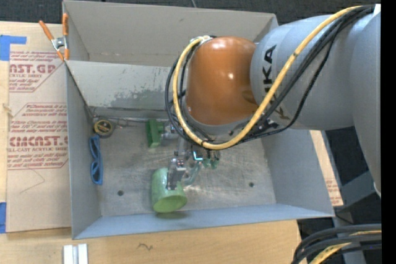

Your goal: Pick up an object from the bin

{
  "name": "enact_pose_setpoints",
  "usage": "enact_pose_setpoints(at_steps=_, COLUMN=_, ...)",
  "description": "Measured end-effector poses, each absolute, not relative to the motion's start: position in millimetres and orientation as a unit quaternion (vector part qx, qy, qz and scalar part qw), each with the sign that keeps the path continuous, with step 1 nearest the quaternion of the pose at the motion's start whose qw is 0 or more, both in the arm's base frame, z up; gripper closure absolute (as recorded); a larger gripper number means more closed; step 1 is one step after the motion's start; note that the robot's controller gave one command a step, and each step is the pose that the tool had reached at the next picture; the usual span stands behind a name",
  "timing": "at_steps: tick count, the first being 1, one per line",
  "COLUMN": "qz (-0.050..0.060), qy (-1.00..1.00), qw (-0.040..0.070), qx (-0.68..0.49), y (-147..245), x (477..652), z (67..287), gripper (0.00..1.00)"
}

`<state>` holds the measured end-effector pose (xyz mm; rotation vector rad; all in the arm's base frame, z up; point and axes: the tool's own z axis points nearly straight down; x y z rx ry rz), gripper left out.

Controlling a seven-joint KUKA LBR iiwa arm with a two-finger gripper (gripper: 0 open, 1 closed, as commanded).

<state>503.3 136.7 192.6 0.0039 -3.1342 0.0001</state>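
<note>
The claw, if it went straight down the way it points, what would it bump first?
Probably the pale green cup lying on its side, right under the claw, though the depth is hard to judge.

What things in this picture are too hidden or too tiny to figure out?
All in the camera view:
- The bin floor under the orange cover: hidden by that cover.
- The small green thing beside the cover: partly behind cables, kind unclear.
- The round brass thing at the bin's left: too small to name.
- Whether the pincer grips the green cup: the arm blocks the contact.
</note>
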Motion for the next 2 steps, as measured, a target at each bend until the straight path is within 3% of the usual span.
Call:
enact_pose_setpoints(at_steps=1, qz=-0.002, qy=-0.988, qw=0.000, qx=0.155, y=130.2, x=490.3, z=91.1, gripper=0.00)
enact_pose_setpoints(at_steps=2, qz=0.000, qy=-0.981, qw=0.001, qx=0.192, y=103.8, x=481.4, z=103.3, gripper=0.00)
